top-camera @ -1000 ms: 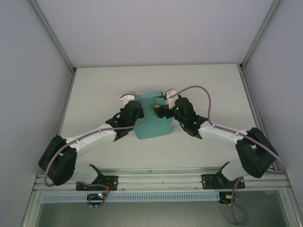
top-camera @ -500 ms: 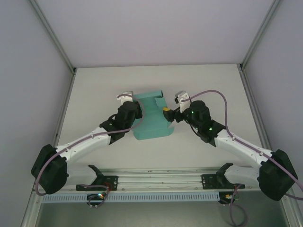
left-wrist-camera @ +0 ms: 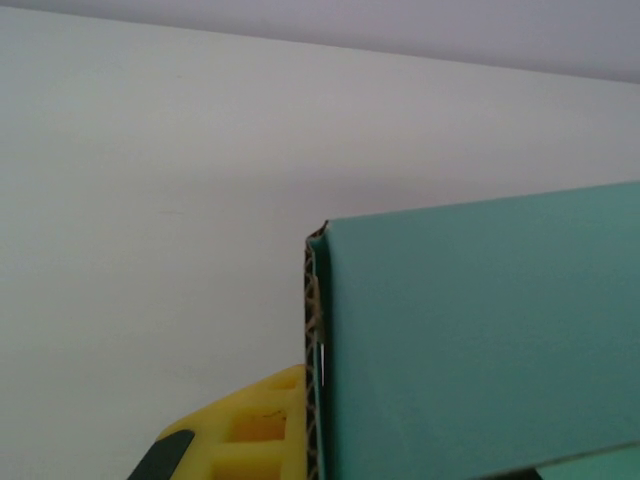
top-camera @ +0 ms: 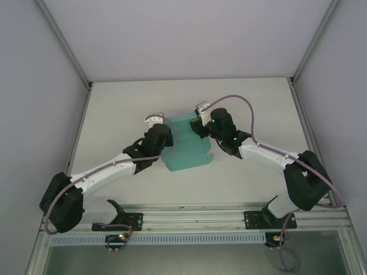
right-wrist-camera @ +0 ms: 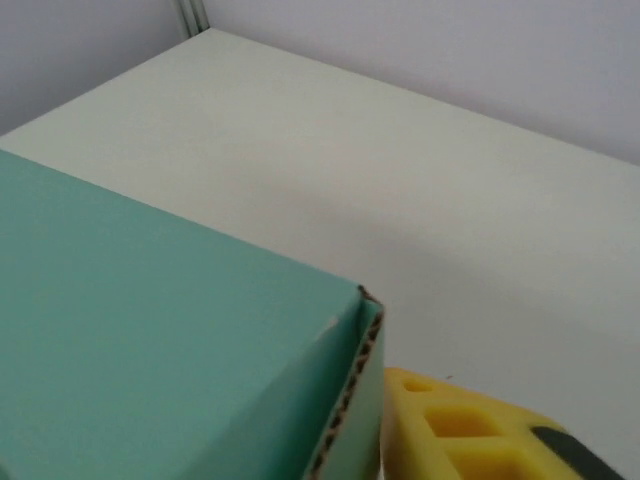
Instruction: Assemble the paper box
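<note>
In the overhead view my left arm reaches up from the lower left of the frame, and my left gripper (top-camera: 164, 127) meets the left edge of the paper box (top-camera: 186, 152) just left of centre. From my left wrist, one yellow finger (left-wrist-camera: 245, 435) sits at the bottom edge of the frame, pressed flat against the corrugated end of a standing teal wall. My other finger is hidden behind that card. The jaws are drawn together with the wall pinched between them.

The box is held up over the pale table (top-camera: 126, 103) in the middle of the overhead frame, between my two wrists. It is teal-green, and its near edge, toward the bottom of the frame, is wavy rather than straight. How far it is folded I cannot make out from above.

My right arm comes in from the lower right, and my right gripper (top-camera: 197, 127) rests at the box's upper right corner. From my right wrist a teal panel fills the lower left of the frame, its corner and corrugated edge showing. One yellow fingertip (right-wrist-camera: 470, 430) sits just beside that edge at the bottom right. The other finger is almost entirely out of sight, with only a small dark bit of it showing at the bottom-left corner — these jaws are still apart, closing on the card.
</note>
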